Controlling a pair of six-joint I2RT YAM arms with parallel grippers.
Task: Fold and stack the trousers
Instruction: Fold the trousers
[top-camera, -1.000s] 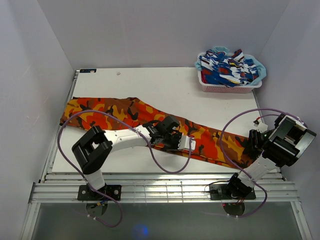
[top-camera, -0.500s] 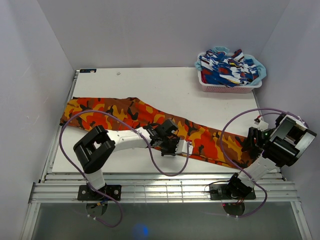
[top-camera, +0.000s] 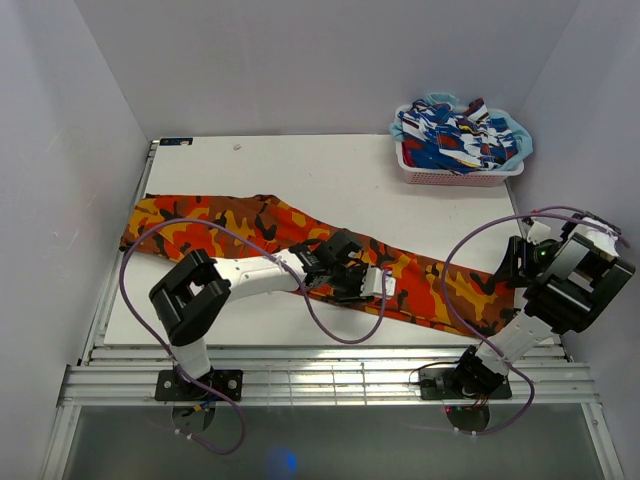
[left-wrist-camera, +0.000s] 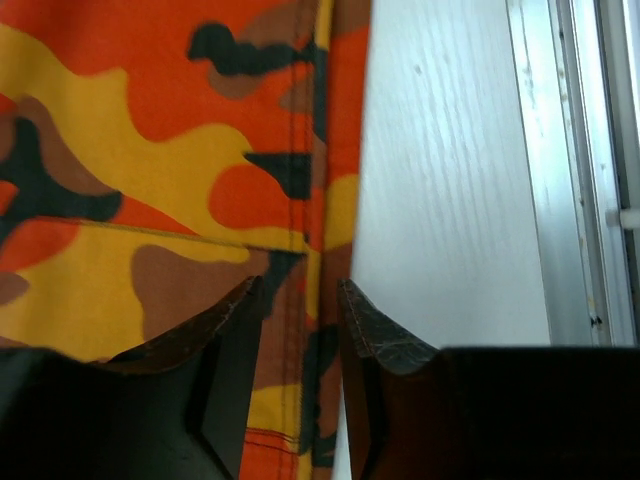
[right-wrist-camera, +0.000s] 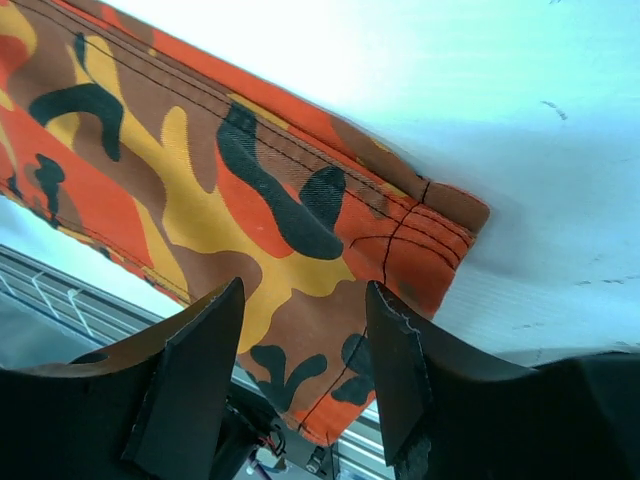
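Left end effector (left-wrist-camera: 300, 330): fingers spread, astride the stitched seam at the near edge of the trousers (top-camera: 240, 225), about midway along them; nothing is pinched.
Right end effector (right-wrist-camera: 300, 360): fingers spread, poised above the hemmed leg end at the near right; it grips nothing.
Trousers: orange, red and yellow camouflage, lying flat in one long band that slants from the far left to the near right of the counter (top-camera: 300, 170). The right end reaches the counter's near edge.
Counter: white.
Basket (top-camera: 450, 178): pink, in the far right corner, heaped with blue, white and red cloth (top-camera: 450, 135), well apart from the trousers.
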